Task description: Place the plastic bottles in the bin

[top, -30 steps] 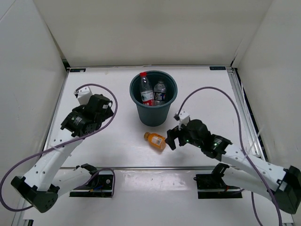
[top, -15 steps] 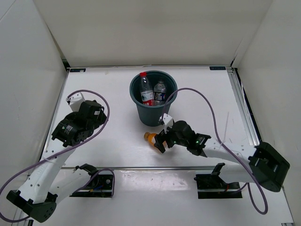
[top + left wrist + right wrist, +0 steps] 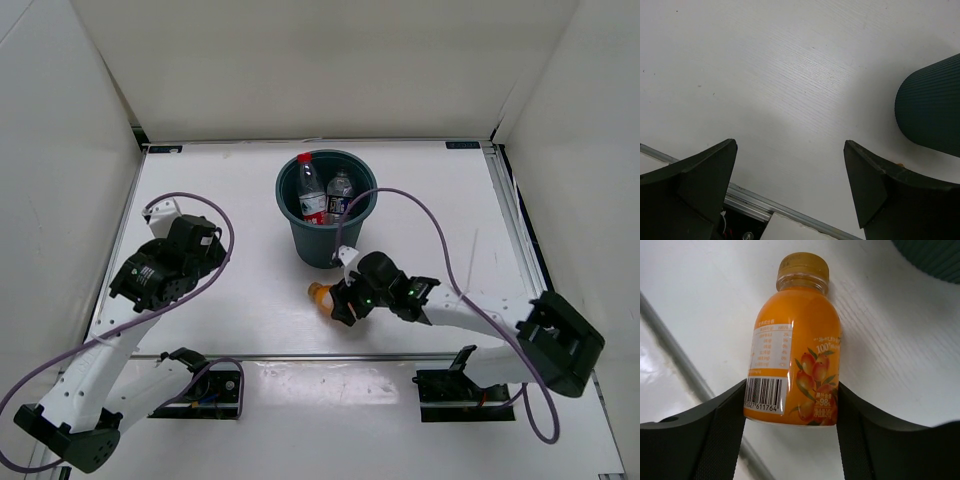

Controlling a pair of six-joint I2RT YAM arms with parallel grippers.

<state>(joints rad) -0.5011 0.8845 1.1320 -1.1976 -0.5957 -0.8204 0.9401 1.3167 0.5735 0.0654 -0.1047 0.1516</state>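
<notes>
The orange bottle (image 3: 319, 292) lay on its side on the desk (image 3: 230, 170), just in front of the bin (image 3: 322, 245) and slightly toward its left side, apart from its wall. In the top external view only the cap, neck and upper body were seen, pointing away from the right arm; the rest was hidden under that arm's wrist.

In the right wrist view the orange bottle (image 3: 795, 350) was seen lengthwise, with its cap toward the bin (image 3: 935, 255), a corner of which showed at the upper right. The right jaws were closed on the lower body of the orange bottle, one dark finger (image 3: 725, 425) laid against the barcode side and the other against the fruit-printed side. The bottle was still resting on the desk (image 3: 900, 350).

Two bottles stood inside the bin: a red-capped bottle (image 3: 311, 190) with a red label leaned toward the bin's left wall, and a second clear bottle (image 3: 340, 193) was set just beside it on the right.

The left jaws were held wide open with nothing between them, well to the left of the bin. In the left wrist view bare desk (image 3: 790, 90) lay under them, and the ribbed wall of the bin (image 3: 932, 107) was seen at the right edge.
</notes>
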